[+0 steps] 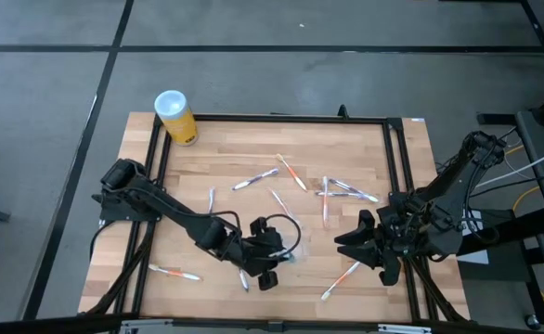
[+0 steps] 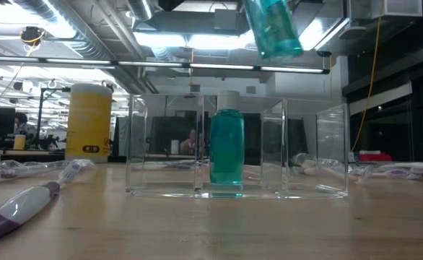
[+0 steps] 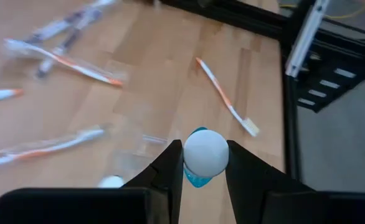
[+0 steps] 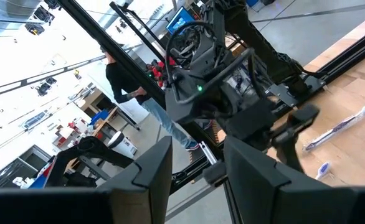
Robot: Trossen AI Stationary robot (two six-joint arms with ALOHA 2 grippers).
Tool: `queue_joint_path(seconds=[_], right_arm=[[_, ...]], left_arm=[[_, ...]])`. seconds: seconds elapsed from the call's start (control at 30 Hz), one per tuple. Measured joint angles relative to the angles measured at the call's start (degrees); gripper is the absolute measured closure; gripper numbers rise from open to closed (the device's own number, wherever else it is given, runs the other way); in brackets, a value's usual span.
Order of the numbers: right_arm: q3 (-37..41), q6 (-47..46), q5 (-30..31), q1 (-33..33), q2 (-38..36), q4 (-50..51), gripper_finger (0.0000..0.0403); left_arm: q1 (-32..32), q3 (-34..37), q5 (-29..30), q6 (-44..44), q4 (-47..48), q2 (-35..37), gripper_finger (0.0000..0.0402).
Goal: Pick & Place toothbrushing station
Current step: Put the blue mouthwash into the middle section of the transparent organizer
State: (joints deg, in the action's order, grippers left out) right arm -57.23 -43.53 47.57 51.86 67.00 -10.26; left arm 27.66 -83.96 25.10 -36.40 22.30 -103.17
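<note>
Teal tube (image 3: pixel 202 163) gripped by left end effector (image 3: pixel 202 167).

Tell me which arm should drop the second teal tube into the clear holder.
Left, probably. The left gripper already clamps the teal tube by its white cap and hangs above the clear holder. The right gripper is empty, open and off to the side.
</note>
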Motion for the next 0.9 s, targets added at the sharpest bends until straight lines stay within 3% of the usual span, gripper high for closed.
queue_joint_path(seconds=[0.33,0.9], right_arm=[[0.0,-0.1,0.0,0.0,0.0,0.0,0.0254],[0.0,0.4,0.2,0.0,0.0,-0.5,0.0254]], left_arm=[[-0.3,1.2,-0.8,-1.7,6.1,0.5,0.0316],[-0.2,3.2,-0.2,-0.3,4.4,-0.7,0.0316]])
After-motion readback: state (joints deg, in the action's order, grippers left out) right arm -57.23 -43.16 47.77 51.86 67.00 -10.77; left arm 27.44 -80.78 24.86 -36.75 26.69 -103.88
